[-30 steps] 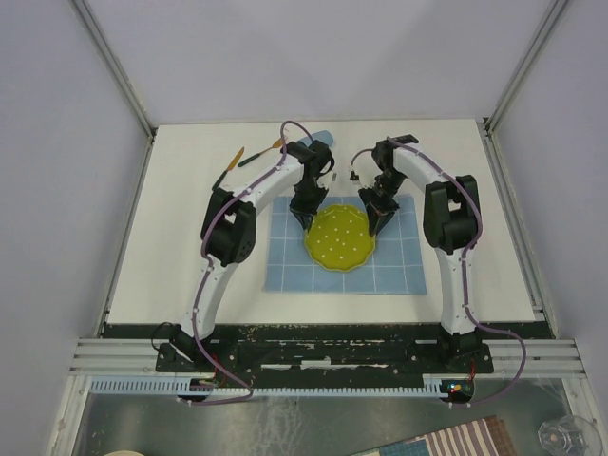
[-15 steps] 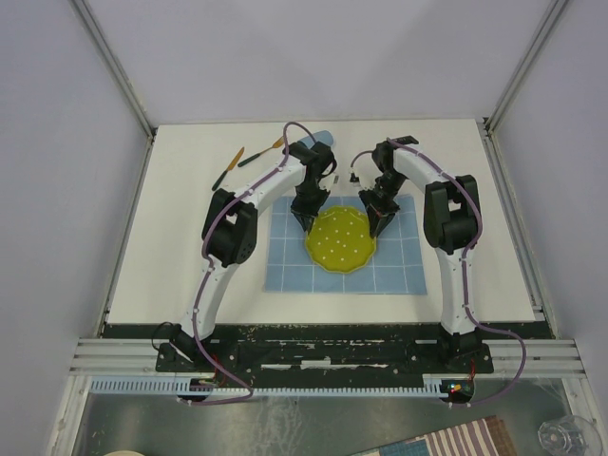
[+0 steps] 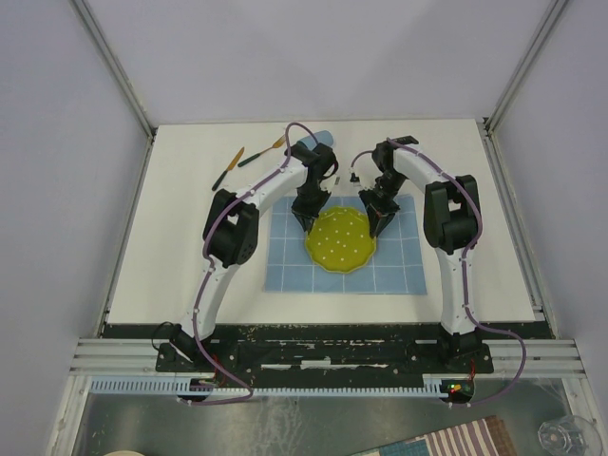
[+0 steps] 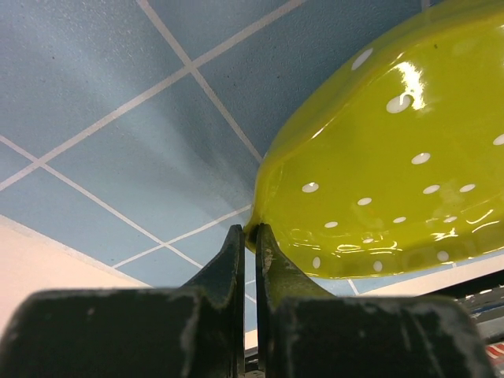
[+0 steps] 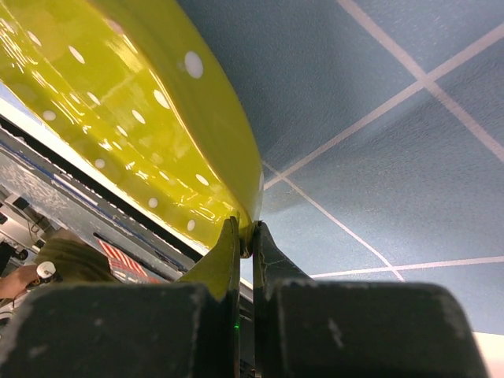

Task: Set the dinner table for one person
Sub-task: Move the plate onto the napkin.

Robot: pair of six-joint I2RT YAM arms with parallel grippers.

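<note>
A yellow plate (image 3: pixel 340 239) with white dots is over a light-blue gridded cloth (image 3: pixel 285 271) on the white dinner table (image 3: pixel 180 256). My left gripper (image 3: pixel 306 223) is shut on the plate's left rim. In the left wrist view the gripper (image 4: pixel 252 232) pinches the edge of the plate (image 4: pixel 386 173) above the cloth (image 4: pixel 118 102). My right gripper (image 3: pixel 374 226) is shut on the right rim. The right wrist view shows this gripper (image 5: pixel 246 232) clamping the plate (image 5: pixel 142 118). Whether the plate touches the cloth I cannot tell.
Two orange-handled pieces of cutlery (image 3: pixel 228 168) (image 3: pixel 261 152) lie at the table's back left. A light-blue object (image 3: pixel 318 136) sits behind the left wrist. A small dark cable plug sits on the right wrist. Metal frame posts (image 3: pixel 128 85) border the table.
Hardly anything differs. Both grippers keep their hold on the plate's rim, and the left wrist has edged very slightly.
</note>
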